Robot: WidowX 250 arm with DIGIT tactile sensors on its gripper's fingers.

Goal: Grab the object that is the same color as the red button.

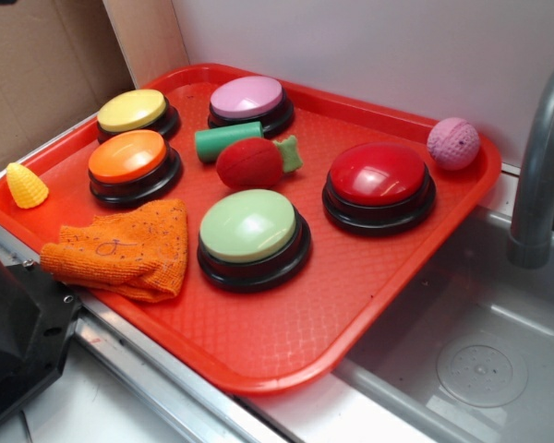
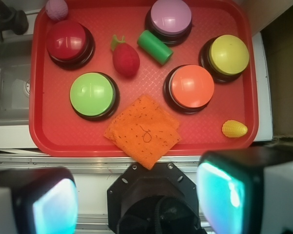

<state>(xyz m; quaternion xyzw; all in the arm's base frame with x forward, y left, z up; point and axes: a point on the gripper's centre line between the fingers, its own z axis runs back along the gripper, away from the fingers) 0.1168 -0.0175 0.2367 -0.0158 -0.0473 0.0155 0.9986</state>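
Observation:
The object, a small matte red egg-shaped toy with a green leafy end, lies on its side in the middle of the red tray. The red button, a big glossy dome on a black base, stands just beside it. My gripper shows only in the wrist view, high above the tray's near edge and over the robot's black base. Its two fingers stand wide apart with nothing between them. It is well short of the toy.
Also on the tray are green, orange, yellow and lilac buttons, a green cylinder, a pink ball, a yellow cone and an orange cloth. A sink and faucet lie alongside.

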